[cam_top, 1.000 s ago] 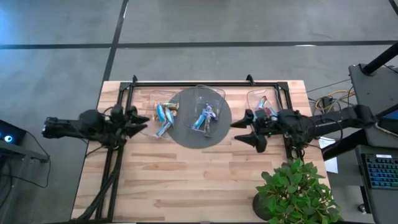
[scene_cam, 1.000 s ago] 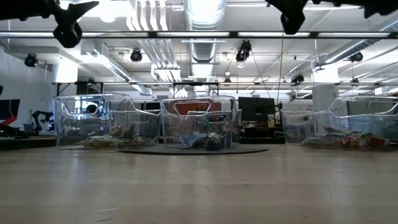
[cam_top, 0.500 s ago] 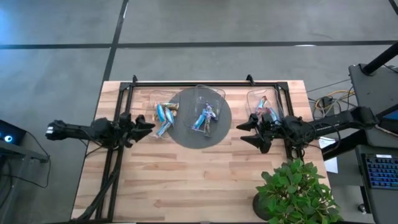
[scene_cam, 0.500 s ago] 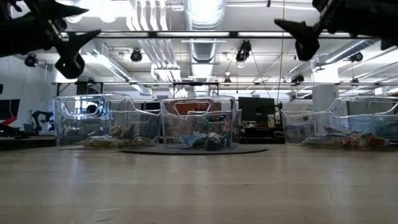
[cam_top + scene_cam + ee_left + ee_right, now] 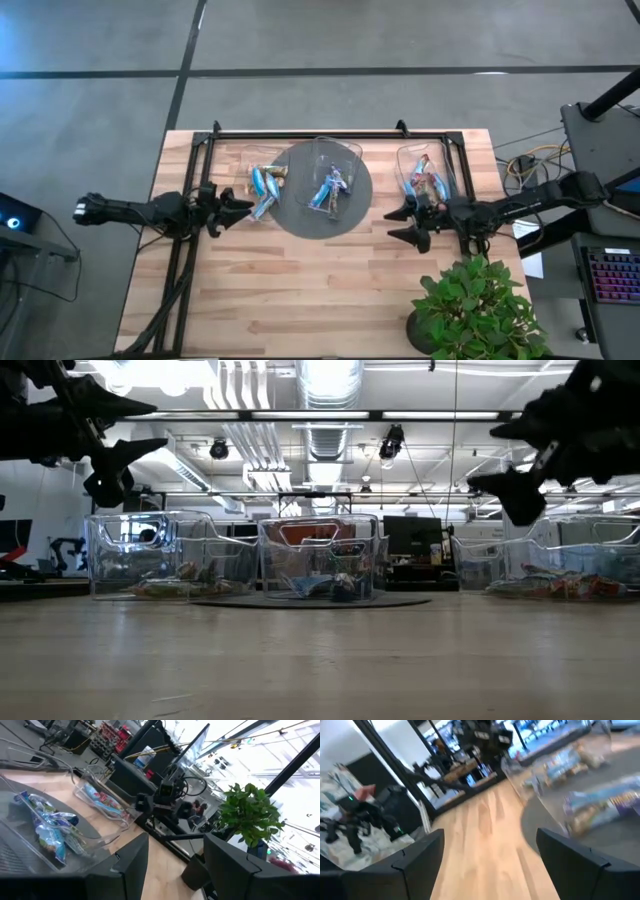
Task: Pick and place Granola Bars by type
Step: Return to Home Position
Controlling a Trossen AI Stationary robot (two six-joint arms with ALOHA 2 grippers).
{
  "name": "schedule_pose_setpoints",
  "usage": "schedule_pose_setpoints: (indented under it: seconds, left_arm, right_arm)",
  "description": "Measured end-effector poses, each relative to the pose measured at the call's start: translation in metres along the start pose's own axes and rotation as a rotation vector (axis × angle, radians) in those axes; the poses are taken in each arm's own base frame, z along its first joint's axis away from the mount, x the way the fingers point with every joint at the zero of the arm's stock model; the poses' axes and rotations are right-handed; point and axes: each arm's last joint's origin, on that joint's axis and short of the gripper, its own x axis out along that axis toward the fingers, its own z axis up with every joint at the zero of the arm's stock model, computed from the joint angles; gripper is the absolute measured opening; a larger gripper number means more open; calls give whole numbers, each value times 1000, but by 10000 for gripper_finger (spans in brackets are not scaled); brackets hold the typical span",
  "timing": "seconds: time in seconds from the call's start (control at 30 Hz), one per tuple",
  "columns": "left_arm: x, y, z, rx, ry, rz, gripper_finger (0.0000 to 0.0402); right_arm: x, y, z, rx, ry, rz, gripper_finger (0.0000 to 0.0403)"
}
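The granola bars lie in three clear bins along the far half of the table. Blue-wrapped ones fill the left bin. More blue ones sit in the middle bin, which stands on a grey disc. Reddish and blue ones are in the right bin. My left gripper hovers open beside the left bin, pointing level toward the table's right. My right gripper hovers open just in front of the right bin, pointing level toward the left. Neither holds anything.
A black frame runs along the table's far edge and down both sides. A potted plant stands at the near right corner. Bare wooden tabletop fills the near half.
Both grippers have sunk toward the table while staying open and level. The left one dropped mostly at first and then held still. The right one kept dropping throughout and drew back a little toward the table's right edge. The bars and bins have not moved.
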Motion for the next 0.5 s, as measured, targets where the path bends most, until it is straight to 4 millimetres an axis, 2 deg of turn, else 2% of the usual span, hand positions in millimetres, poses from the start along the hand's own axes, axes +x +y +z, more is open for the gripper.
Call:
schedule_pose_setpoints:
  seconds: [0.27,0.5]
  left_arm:
    - [-2,-1,2,-5,-19,-12,172]
    - [-7,-2,7,-15,-77,-42,172]
  right_arm:
    - [-3,-7,-12,-9,118,-67,307]
    - [-5,-7,-10,-8,116,-62,299]
